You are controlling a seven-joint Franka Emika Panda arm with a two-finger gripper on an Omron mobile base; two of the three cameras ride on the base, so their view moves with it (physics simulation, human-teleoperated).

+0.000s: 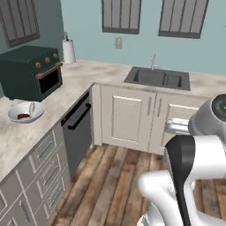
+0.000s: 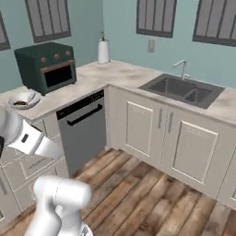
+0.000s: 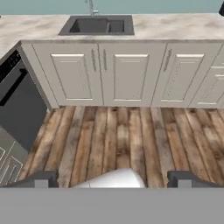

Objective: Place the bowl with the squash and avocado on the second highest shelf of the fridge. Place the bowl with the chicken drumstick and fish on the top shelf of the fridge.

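Though low — pincer [image 3: 113, 180] agape, floorward

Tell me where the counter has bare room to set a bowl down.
Free: the corner stretch between the toaster oven and the sink, in front of the paper towel roll; also the counter nearer than the white bowl. Crowded: the gap between bowl and oven.

Dark grey double-basin sink [image 1: 158, 78] set in marble counter [image 1: 84, 75]; dark green toaster oven [image 1: 30, 72] far left of sink; white paper-towel roll [image 1: 68, 50] between them.
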